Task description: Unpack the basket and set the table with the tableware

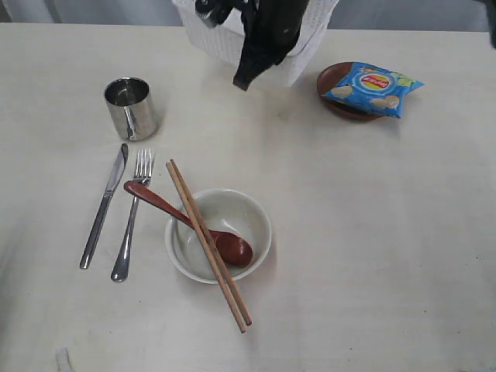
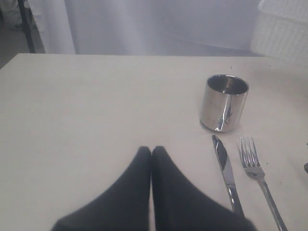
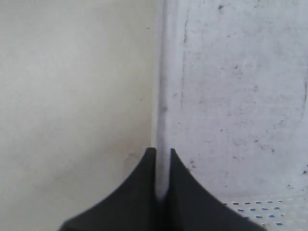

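The white basket (image 1: 213,40) is held up off the table near its far edge, and my right gripper (image 1: 246,76) (image 3: 162,153) is shut on its wall (image 3: 163,96). On the table (image 1: 372,232) lie the steel cup (image 1: 130,107) (image 2: 224,102), knife (image 1: 105,205) (image 2: 226,175) and fork (image 1: 133,213) (image 2: 257,178). The wooden spoon (image 1: 190,219) and chopsticks (image 1: 208,244) rest across the pale bowl (image 1: 219,232). The brown plate (image 1: 335,77) sits to the right of the basket. My left gripper (image 2: 151,150) is shut and empty, well above the table beside the knife.
A blue chip bag (image 1: 372,87) lies on the brown plate. The basket's mesh side (image 2: 284,29) shows beyond the cup in the left wrist view. The black arm covers the basket's middle in the exterior view.
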### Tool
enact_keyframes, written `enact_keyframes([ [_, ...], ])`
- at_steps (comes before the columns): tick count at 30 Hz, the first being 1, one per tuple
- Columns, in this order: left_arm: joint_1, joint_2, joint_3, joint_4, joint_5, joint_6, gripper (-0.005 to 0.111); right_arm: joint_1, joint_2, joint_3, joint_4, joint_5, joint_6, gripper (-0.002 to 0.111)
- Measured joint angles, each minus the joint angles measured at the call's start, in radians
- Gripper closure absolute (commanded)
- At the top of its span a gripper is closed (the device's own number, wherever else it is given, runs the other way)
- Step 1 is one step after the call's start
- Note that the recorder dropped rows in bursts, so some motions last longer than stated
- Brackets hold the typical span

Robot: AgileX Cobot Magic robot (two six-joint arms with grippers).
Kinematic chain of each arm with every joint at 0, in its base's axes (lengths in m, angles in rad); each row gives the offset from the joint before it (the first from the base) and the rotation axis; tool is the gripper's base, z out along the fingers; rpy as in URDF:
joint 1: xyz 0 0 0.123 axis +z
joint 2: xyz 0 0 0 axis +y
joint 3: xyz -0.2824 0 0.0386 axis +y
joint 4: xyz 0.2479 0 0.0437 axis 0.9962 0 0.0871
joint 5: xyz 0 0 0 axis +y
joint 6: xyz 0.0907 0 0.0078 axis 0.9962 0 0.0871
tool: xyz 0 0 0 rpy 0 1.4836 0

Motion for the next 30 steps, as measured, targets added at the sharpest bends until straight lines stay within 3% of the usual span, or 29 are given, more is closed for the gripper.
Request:
enact_keyframes([
  [5,0.0,0.0,0.0,0.0,0.0,0.0,0.107,-0.075,-0.092,-0.002,-0.032,0.015,0.142,0.109],
  [13,0.0,0.0,0.0,0.0,0.0,0.0,0.107,-0.36,-0.134,0.004,-0.025,0.159,0.369,0.109],
  [20,0.0,0.0,0.0,0.0,0.0,0.0,0.107,-0.577,-0.134,0.15,0.044,0.145,0.457,0.109],
  [24,0.0,0.0,0.0,0.0,0.0,0.0,0.107,-0.631,-0.105,0.195,0.052,0.123,0.478,0.109],
  [30,0.0,0.0,0.0,0.0,0.0,0.0,0.107,-0.624,-0.009,0.199,0.06,0.097,0.484,0.109],
])
